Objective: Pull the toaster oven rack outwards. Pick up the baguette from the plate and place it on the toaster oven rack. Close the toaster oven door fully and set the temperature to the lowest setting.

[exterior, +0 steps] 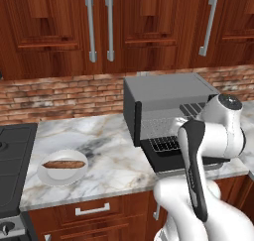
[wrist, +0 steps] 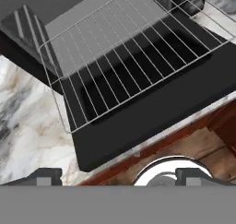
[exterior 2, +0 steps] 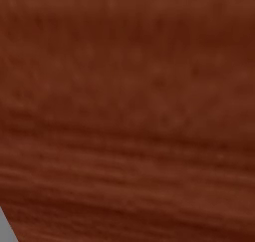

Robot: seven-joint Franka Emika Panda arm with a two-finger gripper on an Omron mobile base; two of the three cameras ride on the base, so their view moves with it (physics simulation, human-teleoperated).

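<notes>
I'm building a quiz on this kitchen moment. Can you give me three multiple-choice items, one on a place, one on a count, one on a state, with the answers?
1. Where does the baguette lie?
A. on the rack
B. on the plate, left of the oven
C. on the stove

2. How many silver handles show on the upper cupboards?
A. one
B. three
C. five

3. How does the oven door stand?
A. shut
B. folded down open, with the rack drawn out over it
C. folded down open, with the rack pushed fully in

Answers:
1 B: the left base view shows the loaf on the white plate on the counter.
2 B: three bars hang there in that view.
3 B: the hand view shows the wire grid reaching over the lowered door.
</notes>
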